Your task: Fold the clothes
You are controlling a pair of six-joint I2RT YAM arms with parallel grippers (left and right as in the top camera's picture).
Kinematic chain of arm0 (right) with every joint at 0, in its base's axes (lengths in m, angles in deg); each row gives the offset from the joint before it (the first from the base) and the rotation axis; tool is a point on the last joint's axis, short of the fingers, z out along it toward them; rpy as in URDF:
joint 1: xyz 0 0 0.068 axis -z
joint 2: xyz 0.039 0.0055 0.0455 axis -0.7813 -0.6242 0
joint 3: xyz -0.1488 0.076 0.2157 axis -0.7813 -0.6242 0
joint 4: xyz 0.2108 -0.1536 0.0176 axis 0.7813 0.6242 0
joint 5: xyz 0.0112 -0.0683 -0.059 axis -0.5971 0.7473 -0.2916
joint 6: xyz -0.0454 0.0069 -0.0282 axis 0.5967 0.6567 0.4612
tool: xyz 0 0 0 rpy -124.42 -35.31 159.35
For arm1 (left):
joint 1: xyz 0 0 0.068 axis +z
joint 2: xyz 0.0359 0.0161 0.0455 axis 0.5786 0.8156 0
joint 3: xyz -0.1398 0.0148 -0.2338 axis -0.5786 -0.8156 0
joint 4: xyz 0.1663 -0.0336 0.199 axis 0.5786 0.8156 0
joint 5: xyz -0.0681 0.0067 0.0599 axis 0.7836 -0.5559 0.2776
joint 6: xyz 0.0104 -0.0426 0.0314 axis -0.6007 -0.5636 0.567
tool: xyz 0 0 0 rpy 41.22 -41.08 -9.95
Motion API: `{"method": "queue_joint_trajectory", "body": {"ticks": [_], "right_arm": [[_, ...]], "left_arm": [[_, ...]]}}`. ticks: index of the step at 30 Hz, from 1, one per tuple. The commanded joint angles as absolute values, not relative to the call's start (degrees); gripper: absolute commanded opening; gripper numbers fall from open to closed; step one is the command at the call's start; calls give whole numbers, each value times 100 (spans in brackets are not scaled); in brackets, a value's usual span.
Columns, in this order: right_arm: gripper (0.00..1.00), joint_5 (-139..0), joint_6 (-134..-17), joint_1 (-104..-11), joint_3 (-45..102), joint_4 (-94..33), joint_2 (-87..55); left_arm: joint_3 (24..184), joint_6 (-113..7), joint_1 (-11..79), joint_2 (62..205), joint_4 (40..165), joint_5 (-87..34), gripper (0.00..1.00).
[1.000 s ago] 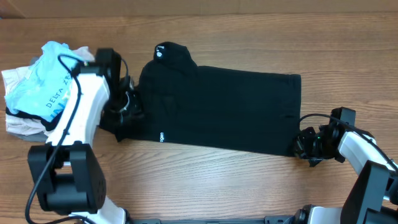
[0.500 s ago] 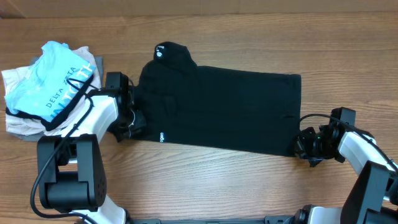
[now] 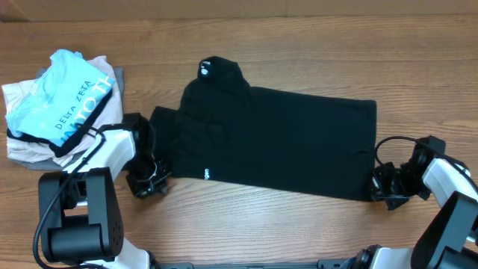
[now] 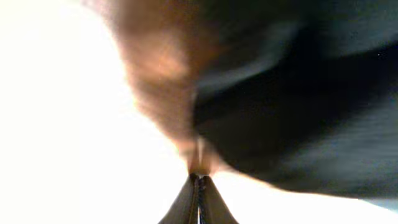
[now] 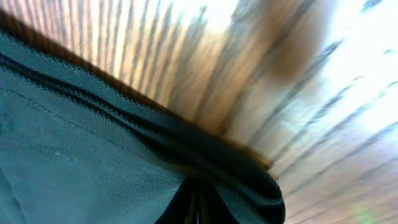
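— Looking for the black shirt (image 3: 276, 138).

— Found to the right of the light-blue shirt (image 3: 63, 101), near it but not touching. Spread flat on the wooden table (image 3: 261, 232), stretching lengthwise away from the light-blue shirt. Neck with a tiny white label (image 3: 205, 71) at the end nearer the light-blue shirt; small white print (image 3: 205, 174) by the robot-side edge at that same end.

— And around the light-blue shirt itself?

— Heaped on top of white and grey garments (image 3: 22, 149), crumpled, "DELTA ZETA" lettering facing up.

— Now the left gripper (image 3: 149, 181).

— Sitting right of the light-blue shirt and nearer the robot, at the black shirt's closest corner. Pinched fully together in the wrist view, no gap at all. Impossible to tell about any cloth caught in the pinch: too blurred.

— And the right gripper (image 3: 382, 188)?

— Well apart from the light-blue shirt, at the black shirt's farthest corner on the robot side. Clamped tight on the hem there, with the stitched edge bunched around the grip in the wrist view.
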State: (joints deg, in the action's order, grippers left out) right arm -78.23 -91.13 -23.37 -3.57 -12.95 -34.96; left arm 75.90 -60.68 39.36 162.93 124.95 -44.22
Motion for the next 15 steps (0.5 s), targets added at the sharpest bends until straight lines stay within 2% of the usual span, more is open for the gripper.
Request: {"method": "queue_joint_trajectory", "body": {"ticks": [1, 4, 6, 10, 15], "right_arm": [[4, -7320, -8940, -2236, -241, -1332, -3592], [4, -7320, -8936, -2238, -241, -1343, -3592], [4, -7323, -8938, -2238, -241, -1360, -3592], [4, -7325, -8938, -2238, -241, -1365, -3592], [4, -7417, -8936, -2238, -241, -1369, -3592]], "left_arm": [[7352, -6001, 3943, 16245, 12530, -4595, 4], [7407, -5928, 3945, 15780, 12539, -4361, 6], [7520, -5893, 3949, 15395, 12578, -4337, 15], [7861, -5686, 3952, 14623, 12567, -4420, 41], [7835, -5281, 3952, 14468, 11964, -4892, 58]]}}
